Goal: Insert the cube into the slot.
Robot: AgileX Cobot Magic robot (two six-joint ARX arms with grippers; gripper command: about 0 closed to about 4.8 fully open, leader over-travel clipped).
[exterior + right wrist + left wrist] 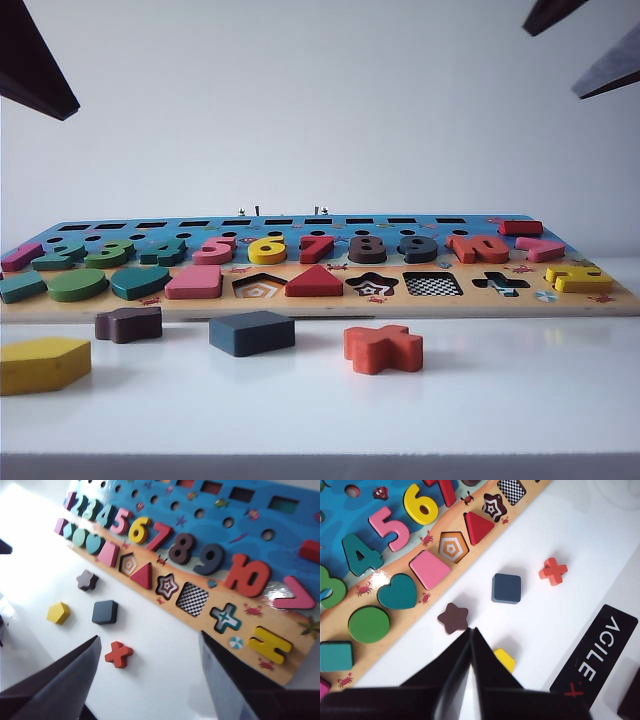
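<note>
Cube [251, 332] lies on table, 7 o'clock of slot [433, 284]. Left gripper [471, 635] clenched, empty; right gripper [150, 647] spread, empty, both aloft. Risk: grabbing adjacent cross [383, 348]; corners jamming if misaligned.

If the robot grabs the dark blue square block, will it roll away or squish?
Probably neither. The cube lies flat on the table, so it shouldn't roll. It looks like hard painted wood, likely stiff and light. Its smooth sides might slip a little in the jaws.
</note>
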